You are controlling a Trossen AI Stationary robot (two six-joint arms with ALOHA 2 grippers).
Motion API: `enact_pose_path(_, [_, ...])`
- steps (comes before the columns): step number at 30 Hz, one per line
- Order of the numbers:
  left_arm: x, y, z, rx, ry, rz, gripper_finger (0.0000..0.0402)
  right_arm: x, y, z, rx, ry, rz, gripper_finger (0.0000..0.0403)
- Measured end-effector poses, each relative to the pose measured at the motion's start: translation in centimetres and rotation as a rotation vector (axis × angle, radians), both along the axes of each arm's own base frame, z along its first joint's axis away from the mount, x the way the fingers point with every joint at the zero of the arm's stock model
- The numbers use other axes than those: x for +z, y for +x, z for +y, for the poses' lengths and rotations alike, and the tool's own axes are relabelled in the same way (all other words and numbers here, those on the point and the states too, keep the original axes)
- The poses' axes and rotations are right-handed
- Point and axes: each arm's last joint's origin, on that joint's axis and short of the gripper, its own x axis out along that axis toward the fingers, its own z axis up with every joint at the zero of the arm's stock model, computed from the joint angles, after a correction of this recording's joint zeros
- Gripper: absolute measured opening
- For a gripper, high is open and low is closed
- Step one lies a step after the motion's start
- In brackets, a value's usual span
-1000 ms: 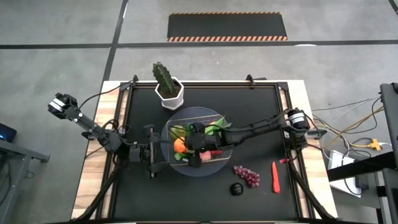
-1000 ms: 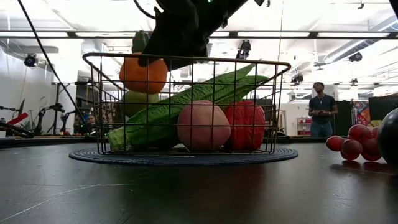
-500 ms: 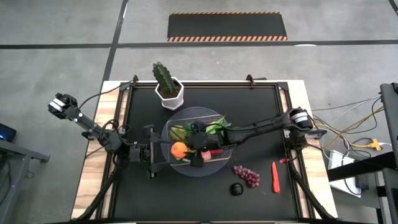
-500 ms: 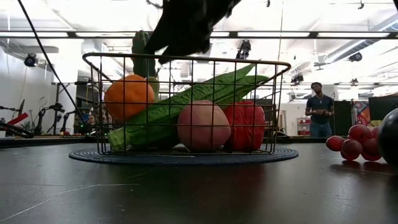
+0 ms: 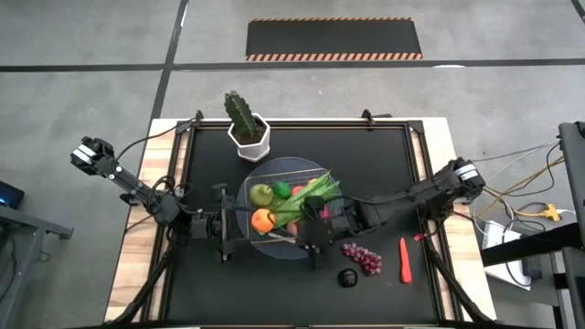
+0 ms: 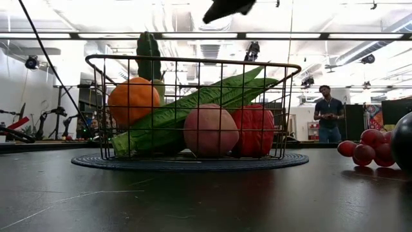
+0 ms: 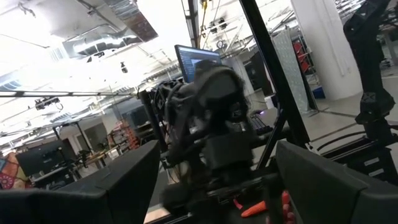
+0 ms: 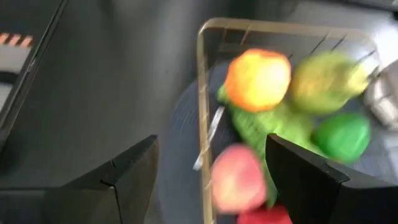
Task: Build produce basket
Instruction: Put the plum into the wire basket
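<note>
The wire basket (image 5: 294, 164) stands mid-table on its round grey base (image 6: 193, 161). In it lie an orange (image 6: 132, 101), a green apple (image 5: 262, 193), a lime (image 5: 282, 189), a long leafy green vegetable, a peach (image 6: 210, 131) and a red pepper (image 6: 257, 131). Purple grapes (image 5: 363, 258) and a red chili (image 5: 404, 259) lie on the mat to the near right. My right gripper (image 8: 211, 186) hangs open and empty above the basket's near right corner (image 5: 306, 245). My left gripper (image 5: 222, 226) waits open beside the basket's left side.
A potted cactus in a white pot (image 5: 247, 128) stands just beyond the basket's far left. A small dark round fruit (image 5: 347, 277) lies near the grapes. In the low view a person (image 6: 329, 114) stands in the room behind the table.
The orange has dropped from rim height under my right gripper to the basket's left side, where it now rests. My right gripper has risen and drawn back toward the table's near right, off the basket's middle.
</note>
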Motion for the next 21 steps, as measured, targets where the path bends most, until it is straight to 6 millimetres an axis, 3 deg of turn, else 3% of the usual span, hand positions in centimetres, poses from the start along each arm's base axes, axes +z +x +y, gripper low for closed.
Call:
enact_pose_path(13, [0.0,0.0,0.0,-0.001,-0.002,0.0,0.0302,-1.9,-5.7,4.8,-0.116,0.054,0.338,0.027])
enact_pose_path(21, [0.0,0.0,0.0,-0.001,-0.003,0.0,0.0302,-3.6,-8.9,8.3,-0.122,0.063,0.412,0.027])
